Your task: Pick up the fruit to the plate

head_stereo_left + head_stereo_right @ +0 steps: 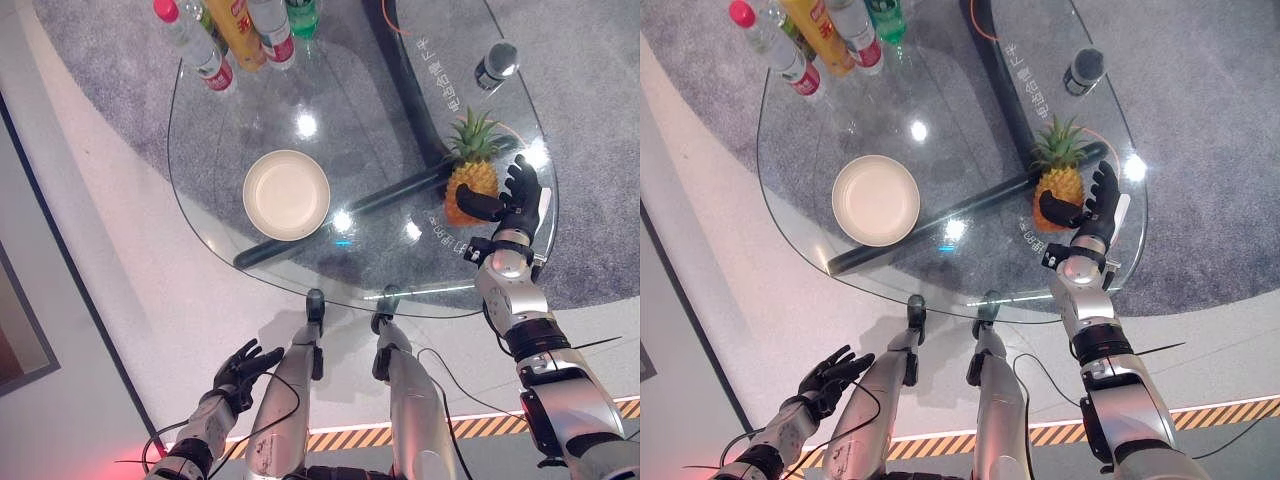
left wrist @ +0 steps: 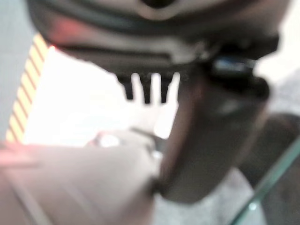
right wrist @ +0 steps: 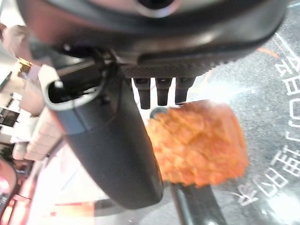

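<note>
On the glass table, the pineapple stood upright near the right edge, well apart from the plate, while the right hand bracketed it with spread fingers and the left hand hung low, fingers apart.

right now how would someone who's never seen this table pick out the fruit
Start at the round glass table and go to its right edge, away from the bottles at the far left. The pineapple stands there beside the right hand: the one orange, knobbly thing with a spiky green crown.
</note>
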Robot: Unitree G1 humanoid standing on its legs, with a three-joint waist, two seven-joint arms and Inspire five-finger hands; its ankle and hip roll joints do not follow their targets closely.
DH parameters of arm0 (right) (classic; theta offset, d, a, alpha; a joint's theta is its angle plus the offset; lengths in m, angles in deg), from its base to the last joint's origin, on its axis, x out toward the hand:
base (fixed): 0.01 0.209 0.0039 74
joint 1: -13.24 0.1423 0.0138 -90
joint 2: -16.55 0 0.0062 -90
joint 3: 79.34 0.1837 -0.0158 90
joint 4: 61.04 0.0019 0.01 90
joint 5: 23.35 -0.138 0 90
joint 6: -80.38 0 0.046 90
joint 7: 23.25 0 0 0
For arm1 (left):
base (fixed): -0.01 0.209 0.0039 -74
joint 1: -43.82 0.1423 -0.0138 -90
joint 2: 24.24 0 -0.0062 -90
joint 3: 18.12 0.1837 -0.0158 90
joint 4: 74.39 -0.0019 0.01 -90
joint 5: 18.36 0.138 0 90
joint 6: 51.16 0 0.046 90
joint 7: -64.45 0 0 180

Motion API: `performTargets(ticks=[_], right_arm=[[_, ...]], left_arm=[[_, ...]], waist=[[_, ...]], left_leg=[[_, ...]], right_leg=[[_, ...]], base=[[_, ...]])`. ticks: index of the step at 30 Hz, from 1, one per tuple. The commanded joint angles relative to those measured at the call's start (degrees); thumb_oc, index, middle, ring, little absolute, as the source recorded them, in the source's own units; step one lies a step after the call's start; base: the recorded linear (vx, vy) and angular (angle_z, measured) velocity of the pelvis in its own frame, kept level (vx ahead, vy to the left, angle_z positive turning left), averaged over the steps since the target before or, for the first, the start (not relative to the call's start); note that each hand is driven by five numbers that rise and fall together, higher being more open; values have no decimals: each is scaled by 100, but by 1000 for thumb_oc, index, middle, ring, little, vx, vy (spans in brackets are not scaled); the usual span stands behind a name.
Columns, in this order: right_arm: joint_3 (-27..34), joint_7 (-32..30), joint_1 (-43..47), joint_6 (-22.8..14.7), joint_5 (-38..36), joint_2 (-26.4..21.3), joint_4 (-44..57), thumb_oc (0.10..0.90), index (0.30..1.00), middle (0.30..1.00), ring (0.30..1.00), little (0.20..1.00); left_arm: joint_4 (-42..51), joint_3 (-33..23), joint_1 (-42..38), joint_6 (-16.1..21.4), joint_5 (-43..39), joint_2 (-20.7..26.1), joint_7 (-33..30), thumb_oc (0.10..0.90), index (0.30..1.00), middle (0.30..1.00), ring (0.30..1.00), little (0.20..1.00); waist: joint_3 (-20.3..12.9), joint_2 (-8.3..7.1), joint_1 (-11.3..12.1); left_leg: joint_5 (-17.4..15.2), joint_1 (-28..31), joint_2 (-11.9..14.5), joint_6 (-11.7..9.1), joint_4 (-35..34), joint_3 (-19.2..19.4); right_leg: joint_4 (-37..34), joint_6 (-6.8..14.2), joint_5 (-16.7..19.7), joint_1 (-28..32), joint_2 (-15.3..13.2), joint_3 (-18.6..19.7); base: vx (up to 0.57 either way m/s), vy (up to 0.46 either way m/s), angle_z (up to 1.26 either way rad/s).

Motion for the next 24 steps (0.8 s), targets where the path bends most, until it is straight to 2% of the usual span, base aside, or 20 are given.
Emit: performTargets(ticks=[1, 5, 10, 13, 17, 19, 24], right_arm=[[-142, -486, 336, 45, 302, -695, 198, 800, 900, 900, 900, 900], [-265, -716, 414, 277, 225, -773, -69, 800, 900, 900, 900, 900], [-403, -754, 492, 378, 130, -785, -202, 800, 900, 900, 900, 900], [-550, -675, 641, 444, 158, -819, -319, 800, 900, 900, 900, 900], [-721, -631, 822, 753, 219, -862, -418, 800, 900, 900, 900, 900], [-780, -710, 892, 925, 92, -870, -511, 800, 900, 900, 900, 900], [-854, -606, 1056, 1060, -159, -877, -822, 800, 900, 900, 900, 900]], left_arm=[[-64, 47, 323, 45, -64, 61, -89, 800, 900, 900, 900, 900], [-6, 90, 307, 53, -119, 67, -102, 800, 900, 900, 900, 900], [14, 113, 304, 78, -171, 78, -73, 800, 900, 900, 900, 900], [11, 133, 283, 103, -189, 82, -34, 800, 900, 900, 900, 900], [103, 194, 267, 115, -200, 82, -74, 800, 900, 900, 900, 900], [150, 195, 282, 102, -202, 100, -88, 800, 900, 900, 900, 900], [191, 261, 292, 138, -274, 91, -23, 800, 900, 900, 900, 900]], waist=[[-92, 55, -5], [-92, 75, 18], [-92, 104, 39], [-92, 135, 70], [-92, 179, 114], [-92, 197, 140], [-92, 233, 182]], left_leg=[[-219, -246, -329, -50, 426, -169], [-219, -359, -328, -45, 453, -179], [-228, -497, -341, -23, 508, -191], [-218, -582, -358, -33, 551, -198], [-228, -678, -366, -46, 613, -233], [-224, -712, -372, -40, 613, -242], [-216, -799, -414, -29, 624, -298]], right_leg=[[671, 142, -191, -42, 215, -109], [723, 146, -176, -170, 193, -127], [796, 147, -163, -329, 180, -141], [820, 140, -165, -388, 161, -170], [907, 137, -166, -508, 118, -187], [936, 132, -169, -555, 111, -207], [947, 110, -178, -639, 129, -198]], base=[[2, 29, 4], [-3, 29, 5], [-1, 6, 1], [-4, 21, 4], [6, 6, 4], [8, 8, 7], [11, 23, 7]])
